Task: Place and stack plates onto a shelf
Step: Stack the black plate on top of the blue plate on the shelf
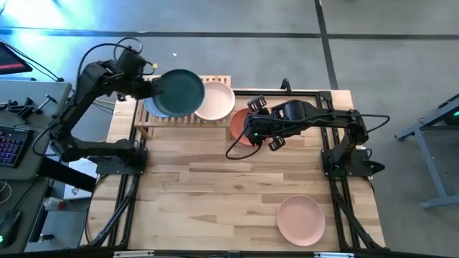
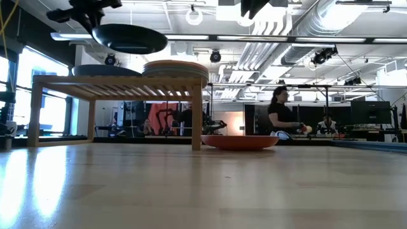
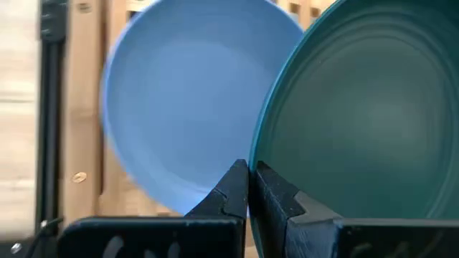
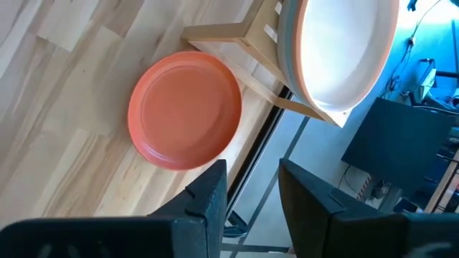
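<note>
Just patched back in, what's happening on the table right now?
The left hand is shut on the rim of a round dark teal plate, holding it above a light blue plate on the low slatted light-wood shelf. A stack topped by a beige plate sits beside it. The right hand hangs open over a terracotta red plate on the tabletop. A pink plate waits near the front edge.

My left gripper [image 1: 155, 89] pinches the teal plate [image 1: 179, 92] above the shelf [image 1: 215, 118], over the blue plate [image 3: 179, 122]. A plate stack [image 2: 175, 68] fills the shelf's other half. My open right gripper [image 1: 259, 132] hangs over the red plate [image 4: 185, 109] beside the shelf. The table [image 1: 215, 186] in front lies bare up to the pink plate [image 1: 301, 219].
</note>
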### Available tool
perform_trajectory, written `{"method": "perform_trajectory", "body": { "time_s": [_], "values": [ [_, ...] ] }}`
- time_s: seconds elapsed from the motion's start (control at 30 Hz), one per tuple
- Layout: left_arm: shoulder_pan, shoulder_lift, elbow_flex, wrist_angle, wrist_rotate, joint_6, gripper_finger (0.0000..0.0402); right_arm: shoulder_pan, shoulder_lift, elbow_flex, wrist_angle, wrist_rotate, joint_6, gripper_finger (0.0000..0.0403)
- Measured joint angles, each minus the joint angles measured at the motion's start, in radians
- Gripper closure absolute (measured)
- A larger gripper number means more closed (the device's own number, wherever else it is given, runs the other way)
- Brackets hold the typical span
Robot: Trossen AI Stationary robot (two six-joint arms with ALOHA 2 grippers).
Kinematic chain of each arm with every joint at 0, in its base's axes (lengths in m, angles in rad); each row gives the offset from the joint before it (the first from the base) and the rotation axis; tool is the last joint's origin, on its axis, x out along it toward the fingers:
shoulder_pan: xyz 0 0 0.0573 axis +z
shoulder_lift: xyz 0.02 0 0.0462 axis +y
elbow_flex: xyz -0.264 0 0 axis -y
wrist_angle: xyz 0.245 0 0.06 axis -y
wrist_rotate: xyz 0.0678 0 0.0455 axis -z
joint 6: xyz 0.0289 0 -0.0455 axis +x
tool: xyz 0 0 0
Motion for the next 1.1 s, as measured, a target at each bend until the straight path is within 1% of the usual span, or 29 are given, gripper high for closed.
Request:
{"method": "perform_trajectory", "body": {
  "time_s": [0.07, 0.27, 0.6, 0.93, 1.1],
  "values": [
    [0.019, -0.014, 0.000, -0.023, -0.009, -0.011, 0.0399, 0.000, 0.000, 0.000, 0.000, -0.003, 0.000, 0.0295],
    [0.082, -0.034, 0.000, -0.142, -0.081, -0.022, 0.0399, 0.000, 0.000, 0.000, 0.000, -0.014, 0.001, 0.0295],
    [0.214, -0.037, -0.003, -0.140, -0.079, -0.002, 0.0399, 0.000, 0.000, 0.000, 0.001, -0.031, 0.007, 0.0295],
    [0.264, 0.004, -0.004, -0.141, -0.078, 0.033, 0.0399, 0.000, 0.000, 0.000, 0.001, -0.031, 0.031, 0.0295],
    [0.269, 0.032, -0.004, -0.141, -0.077, 0.035, 0.0399, 0.000, 0.000, 0.000, 0.001, -0.031, 0.031, 0.0295]
  ]
}}
